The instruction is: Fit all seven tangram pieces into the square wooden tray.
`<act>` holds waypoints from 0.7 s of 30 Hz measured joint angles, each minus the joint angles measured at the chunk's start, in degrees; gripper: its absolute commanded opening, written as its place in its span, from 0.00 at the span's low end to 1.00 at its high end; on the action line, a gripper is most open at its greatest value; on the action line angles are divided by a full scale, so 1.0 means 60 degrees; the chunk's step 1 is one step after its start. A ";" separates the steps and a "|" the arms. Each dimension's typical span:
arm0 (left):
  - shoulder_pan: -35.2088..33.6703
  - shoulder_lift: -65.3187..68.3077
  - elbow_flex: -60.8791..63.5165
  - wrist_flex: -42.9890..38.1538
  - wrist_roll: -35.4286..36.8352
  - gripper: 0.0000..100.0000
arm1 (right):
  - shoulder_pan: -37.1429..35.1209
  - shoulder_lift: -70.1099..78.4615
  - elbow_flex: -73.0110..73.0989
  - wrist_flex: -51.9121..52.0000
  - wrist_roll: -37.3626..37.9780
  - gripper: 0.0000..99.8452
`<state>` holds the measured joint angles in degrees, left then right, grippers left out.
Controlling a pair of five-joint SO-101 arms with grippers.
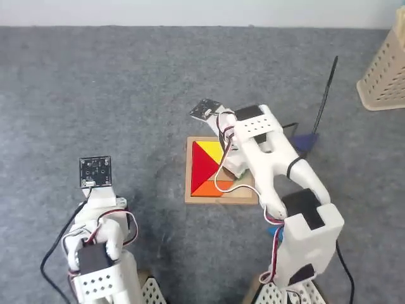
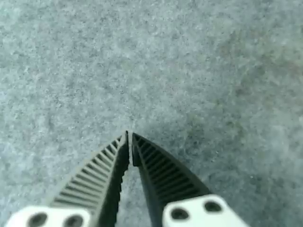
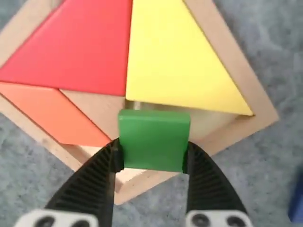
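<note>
Currently clamped on the green square piece (image 3: 154, 140): right gripper (image 3: 152, 153), with one black ribbed finger (image 3: 94, 184) pressed against each of two opposite edges. Piece held over the square wooden tray (image 3: 234, 61), above the bare wooden floor of the unfilled part and just beside the yellow triangle (image 3: 175, 61). Contact between piece and tray floor not discernible.

Tray position, high view: centre of the frame, slightly right of the middle, flat on the grey cloth (image 1: 126, 88).

Already seated in the tray:
- red triangle (image 1: 202, 166), along the left side, touching the yellow triangle;
- yellow triangle, in the upper part;
- orange piece (image 1: 211, 188), in the lower left corner, touching the red triangle.

Right half of the tray hidden in the high view under the right arm (image 1: 278, 171), stretched from the lower right of the frame up to the centre.

Left gripper (image 2: 129, 137): fingers together, tips almost touching, nothing between them, above bare grey cloth. Left arm (image 1: 98, 240) folded in the lower left of the high view, well apart from the tray.

Blue-violet piece (image 1: 308, 142) on the cloth right of the tray, just beyond the right arm.

Pale perforated basket (image 1: 383, 69) at the upper right edge of the high view.
</note>
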<state>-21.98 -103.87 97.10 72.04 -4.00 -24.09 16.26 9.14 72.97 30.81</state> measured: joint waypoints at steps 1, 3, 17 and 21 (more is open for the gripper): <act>0.0000 0.0000 0.0000 0.0000 0.0000 0.01 | -0.0015 0.0000 0.0000 0.0000 0.0000 0.17; 0.0000 0.0000 0.0000 0.0000 0.0000 0.01 | -0.0015 0.0000 0.0000 0.0000 0.0000 0.18; 0.0000 0.0000 0.0000 0.0000 0.0000 0.01 | -0.0015 0.0000 0.0000 0.0000 0.0015 0.28; 0.0000 0.0000 0.0000 0.0000 0.0000 0.01 | -0.0132 0.0000 0.0000 0.0000 0.0015 0.28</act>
<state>-21.98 -103.87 97.10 72.04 -4.00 -24.88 16.26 9.14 72.97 30.90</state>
